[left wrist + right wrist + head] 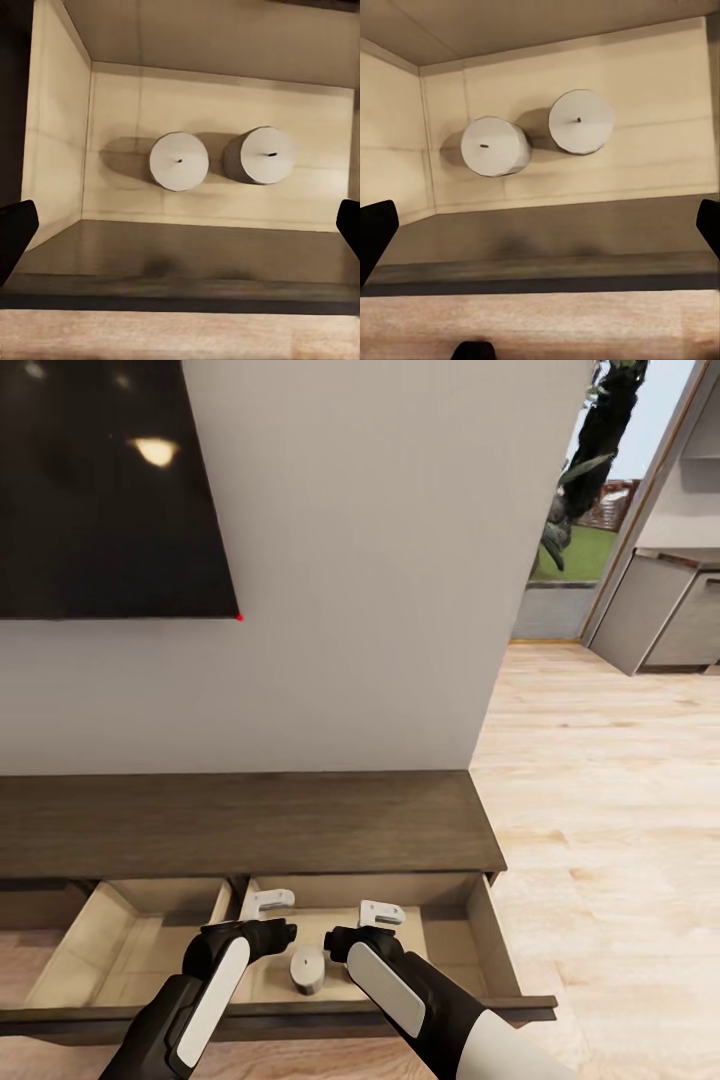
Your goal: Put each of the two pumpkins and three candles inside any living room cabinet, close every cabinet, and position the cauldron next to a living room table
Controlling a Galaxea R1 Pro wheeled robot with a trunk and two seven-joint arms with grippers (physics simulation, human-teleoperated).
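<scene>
progress: two candles sit in the open right drawer [478,920] of the cabinet [250,825]; third candle, both pumpkins and cauldron not accounted for here, so I'd call it under halfway
left to do: by my read, the remaining items go in, both drawers get pushed shut, the cauldron goes beside the table
cabinet: long low dark brown unit against the white wall, under a black TV [110,485]; two drawers pulled out, pale beige insides; left drawer [120,945] looks empty in the part that shows
candles: stubby pale grey-white cylinders, upright, small dark wick dot on top; left wrist view has first candle [178,161] and second candle [262,155] side by side, near each other but apart, on the drawer floor around the middle; head view shows one candle between the two arms
left gripper [266,906]: over the right drawer, jaws spread wide, nothing held; dark fingertips at the frame edges in its wrist view
right gripper [380,913]: over the same drawer, jaws released, empty, above the candles
risk: candles are short and loose, closing the drawer hard may topple them
</scene>
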